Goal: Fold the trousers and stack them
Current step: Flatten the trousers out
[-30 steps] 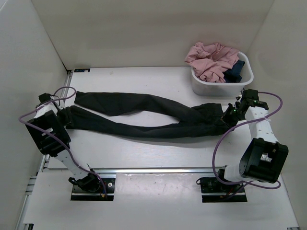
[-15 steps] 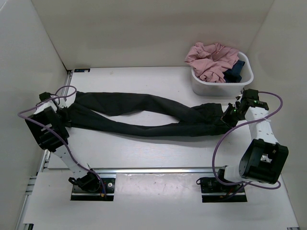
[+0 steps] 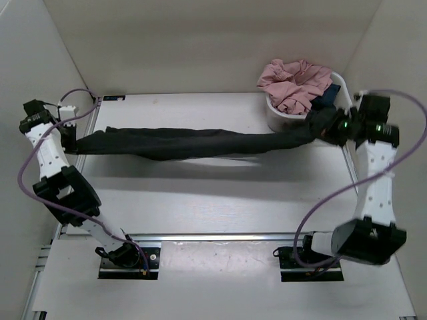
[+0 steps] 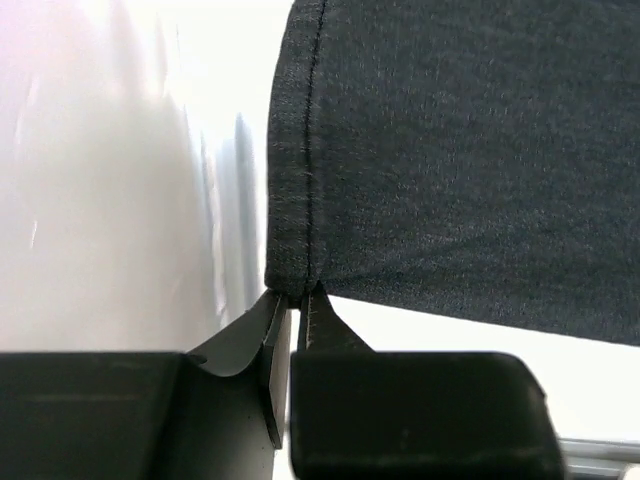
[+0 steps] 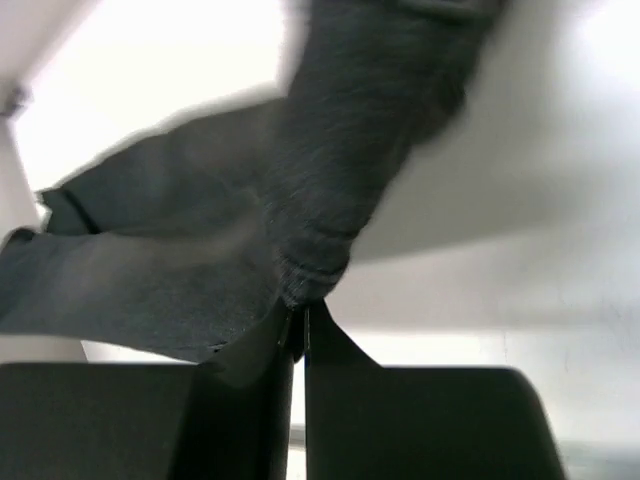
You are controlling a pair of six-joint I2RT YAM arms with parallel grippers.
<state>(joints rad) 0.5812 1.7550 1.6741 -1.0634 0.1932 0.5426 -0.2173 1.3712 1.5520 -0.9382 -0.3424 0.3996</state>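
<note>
As fingers (image 4: 240, 345) pinch both ends, trousers (image 3: 200, 142) hang

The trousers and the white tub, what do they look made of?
The trousers: soft matte dark woven or knit fabric, perhaps a cotton blend; fine fuzzy texture and a stitched hem show in the left wrist view. The tub: likely plastic; smooth, white, rounded moulded rim.

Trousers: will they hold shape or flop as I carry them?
Probably floppy: the trousers sag and twist between left gripper and right gripper. Likely light, since fingertip pinches at each end seem to hold them.
</note>
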